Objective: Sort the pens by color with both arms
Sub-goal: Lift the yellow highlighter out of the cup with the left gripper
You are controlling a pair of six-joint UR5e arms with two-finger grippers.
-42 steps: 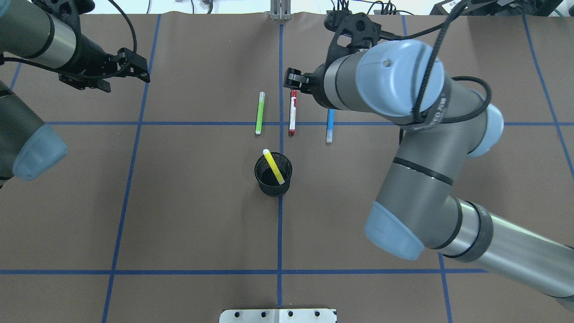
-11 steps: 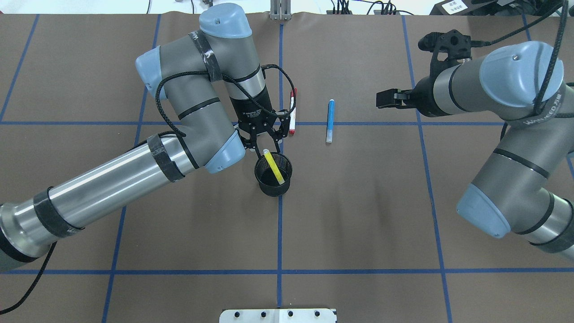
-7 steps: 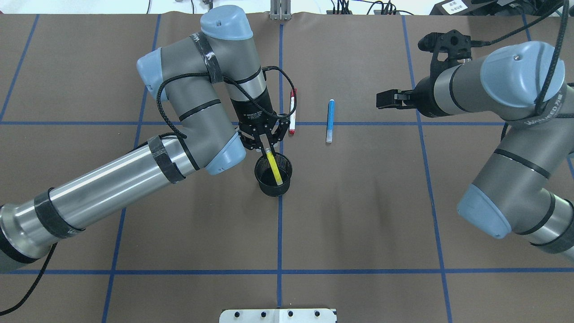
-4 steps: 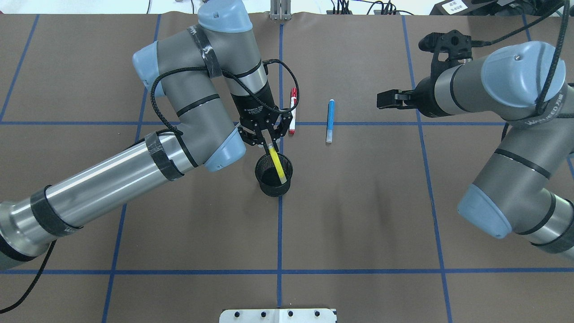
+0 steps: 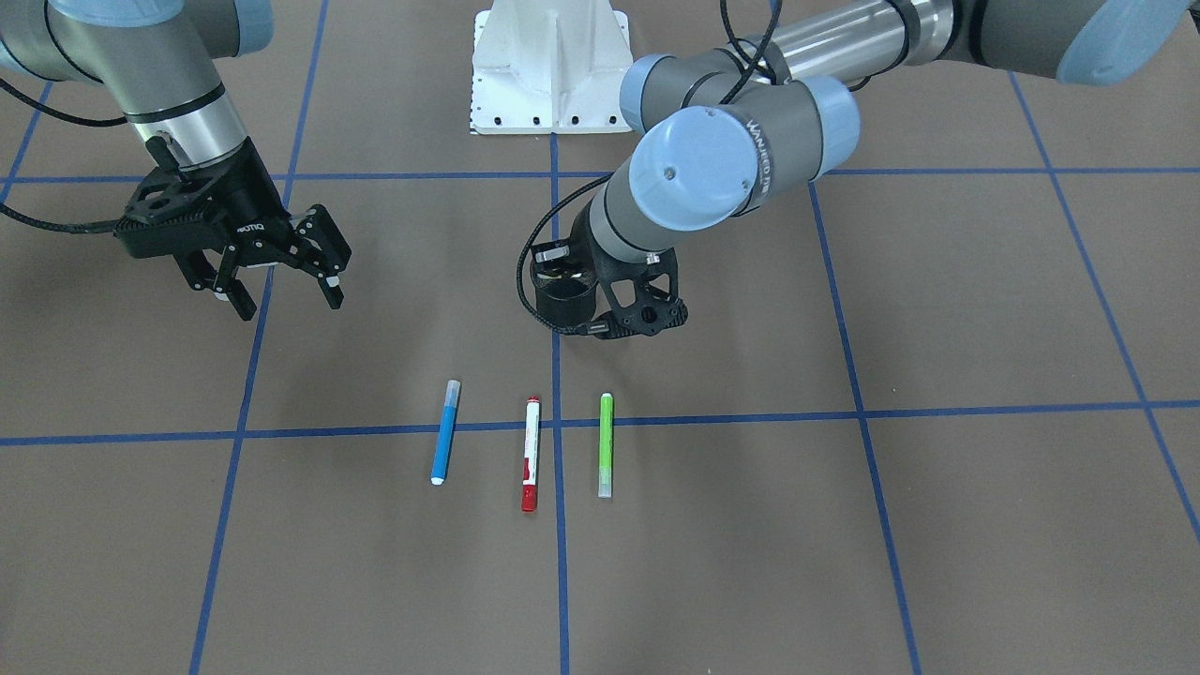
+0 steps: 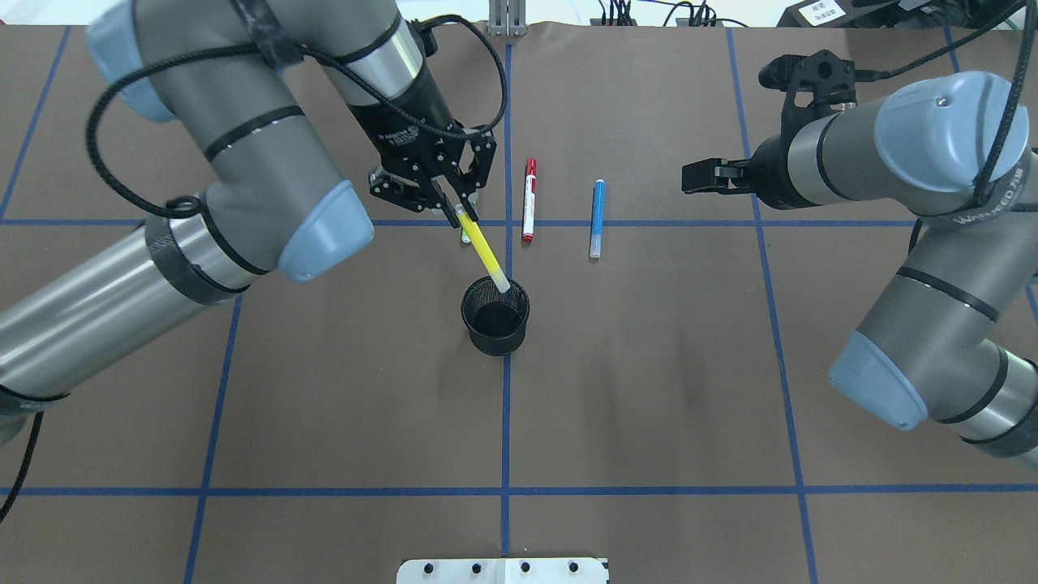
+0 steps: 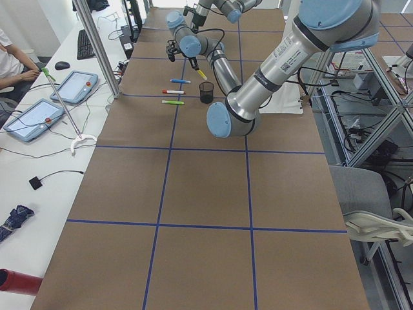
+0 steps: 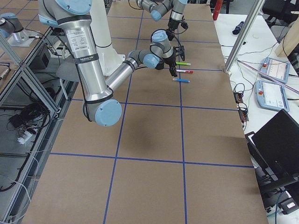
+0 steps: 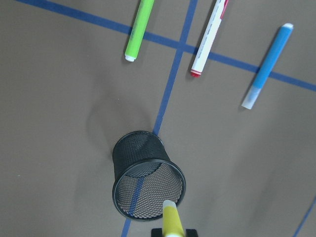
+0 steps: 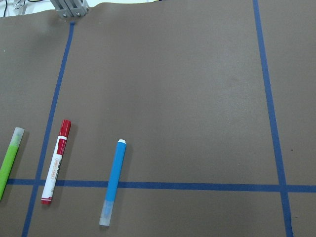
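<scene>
My left gripper (image 6: 456, 212) is shut on the top end of the yellow pen (image 6: 483, 253) and holds it slanted. The pen's lower end hangs just over the far rim of the black mesh cup (image 6: 495, 318). The left wrist view shows the pen's tip (image 9: 172, 219) above the cup (image 9: 147, 174). The white pen with red ends (image 6: 529, 201) and the blue pen (image 6: 597, 217) lie on the table beyond the cup. The green pen (image 5: 606, 444) lies beside them, mostly hidden under my left gripper in the overhead view. My right gripper (image 5: 281, 279) is open and empty, off to the right of the pens.
The table is brown with blue tape grid lines (image 6: 506, 422). The white pedestal base (image 5: 548, 66) stands at the robot's side of the table. An operator and tablets show at the table's far side in the exterior left view (image 7: 64, 90).
My left gripper closed on the yellow pen in the cup and has risen, drawing it almost out of the cup. The right arm has drawn back to the right and stayed there.
</scene>
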